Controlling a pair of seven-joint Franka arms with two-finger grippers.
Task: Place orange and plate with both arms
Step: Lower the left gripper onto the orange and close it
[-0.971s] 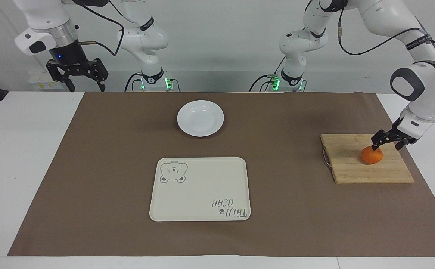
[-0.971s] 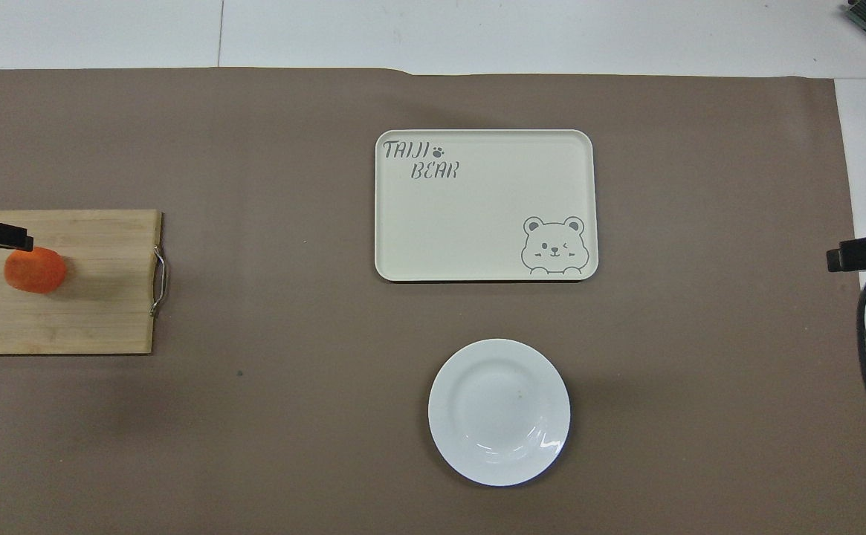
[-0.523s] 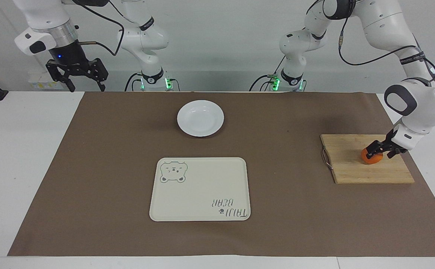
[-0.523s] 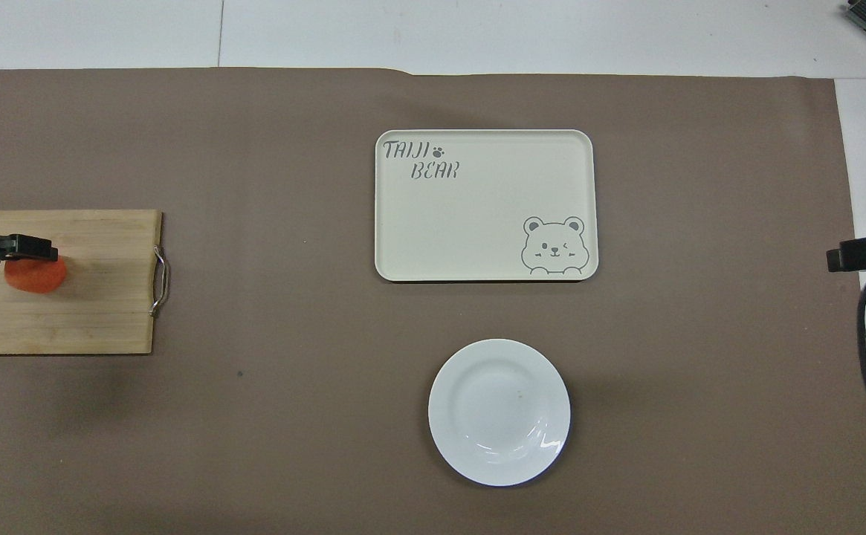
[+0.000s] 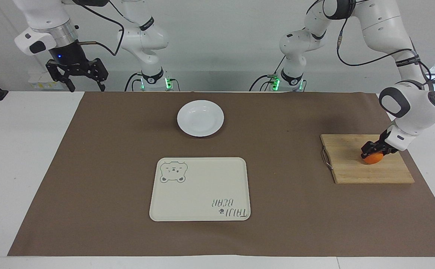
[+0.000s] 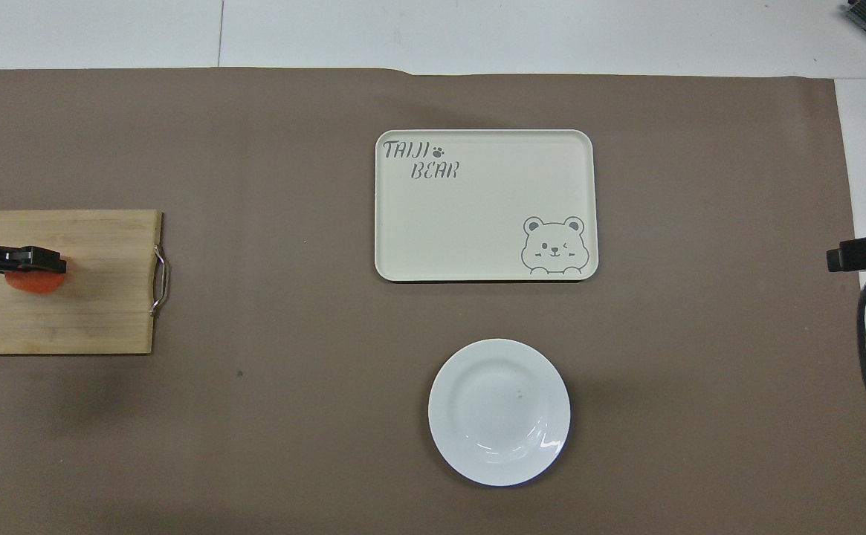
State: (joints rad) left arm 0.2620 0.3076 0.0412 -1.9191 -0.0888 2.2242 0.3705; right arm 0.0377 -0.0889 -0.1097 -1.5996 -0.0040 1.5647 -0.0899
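Observation:
The orange (image 5: 372, 159) (image 6: 33, 283) lies on a wooden cutting board (image 5: 351, 166) (image 6: 91, 312) at the left arm's end of the table. My left gripper (image 5: 373, 150) (image 6: 37, 262) has come down on top of the orange, its fingers starting to close around it and hiding its upper half. The white plate (image 5: 200, 118) (image 6: 499, 412) sits bare on the brown mat, near the robots. My right gripper (image 5: 86, 88) hangs open and holds nothing, raised over the table edge at the right arm's end, where that arm waits.
A cream rectangular tray with a bear print (image 5: 200, 189) (image 6: 485, 204) lies farther from the robots than the plate. The cutting board has a metal handle (image 5: 326, 158) on the side toward the tray. A brown mat (image 5: 295, 209) covers the table's middle.
My left gripper came down onto the orange and began to close on it. The right arm, plate and tray stayed where they were.

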